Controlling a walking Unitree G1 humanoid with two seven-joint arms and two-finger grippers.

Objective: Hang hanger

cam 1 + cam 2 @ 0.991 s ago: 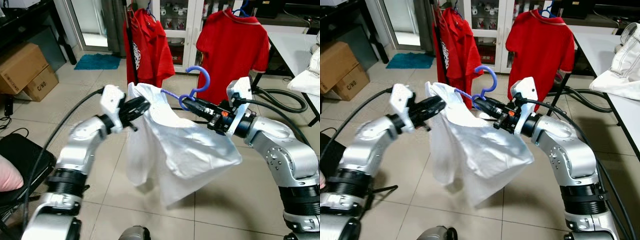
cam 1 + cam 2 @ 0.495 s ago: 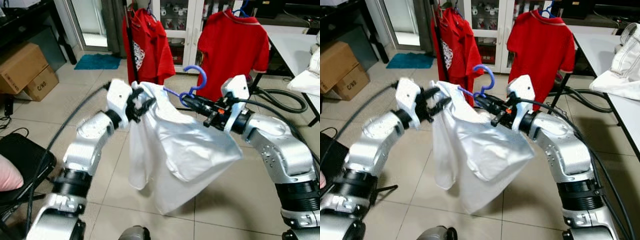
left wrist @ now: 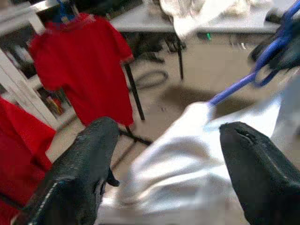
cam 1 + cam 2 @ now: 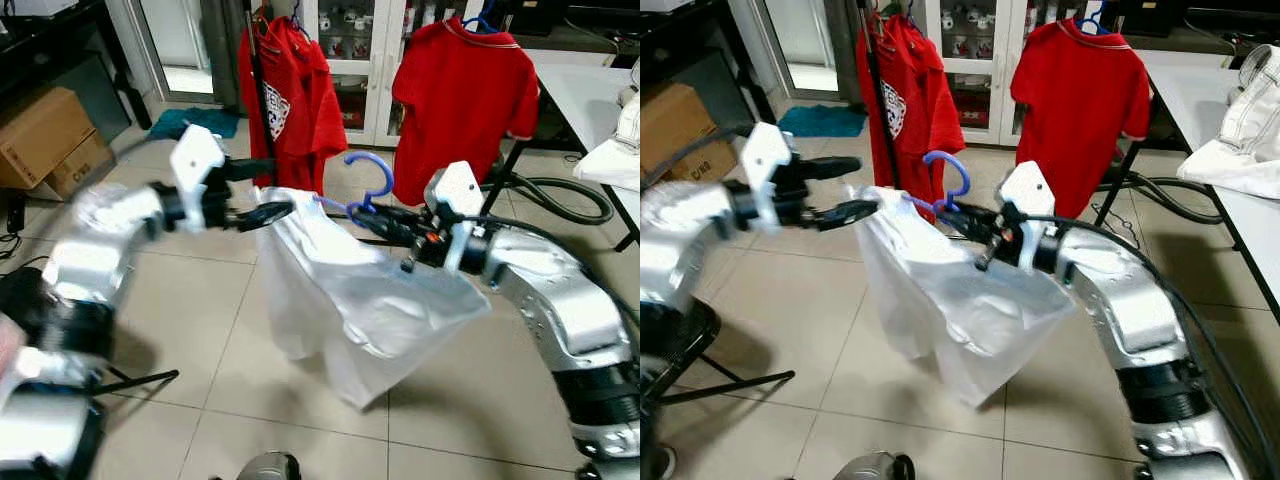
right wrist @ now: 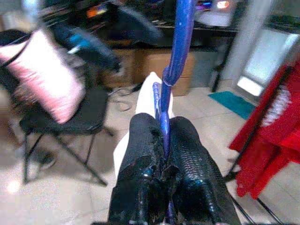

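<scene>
No legible text anywhere except "C/NO" on a cardboard box.

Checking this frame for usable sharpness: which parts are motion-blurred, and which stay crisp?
Both eye views: the left arm smears heavily, its left gripper less so; the red shirts stay crisp. Left wrist view: soft throughout, white garment washed out. Right wrist view: right gripper and blue hanger sharp, background blurred.

My left gripper (image 4: 262, 192) is raised forward, fingers spread apart. My right gripper (image 4: 378, 224) reaches inward, elbow bent, fingers (image 5: 187, 152) pressed tight together.
</scene>
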